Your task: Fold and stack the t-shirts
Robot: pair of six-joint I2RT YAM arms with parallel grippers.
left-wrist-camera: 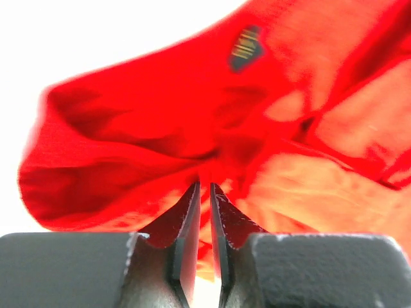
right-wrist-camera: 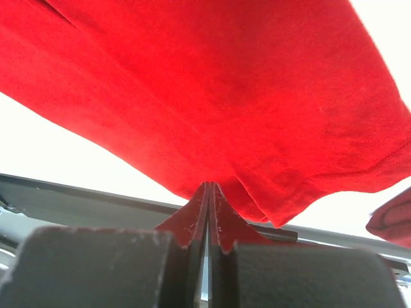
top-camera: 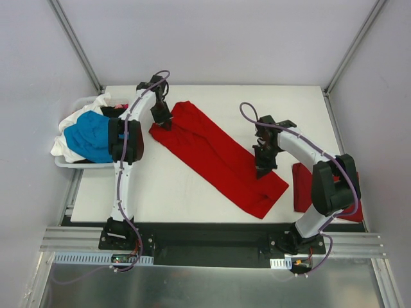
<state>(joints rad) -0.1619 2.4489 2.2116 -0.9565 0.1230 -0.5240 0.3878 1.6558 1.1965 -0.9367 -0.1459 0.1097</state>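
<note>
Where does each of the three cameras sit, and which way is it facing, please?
Top external: above and behind the arms, looking down on the table; both arms show, bases at the bottom.
Left wrist: on the left arm, looking out past its own jaws; the left gripper is closed on the red t-shirt.
Right wrist: on the right arm, looking out past its own jaws; the right gripper is closed and empty above the same shirt.
Shared: the red t-shirt appears in all three views.
</note>
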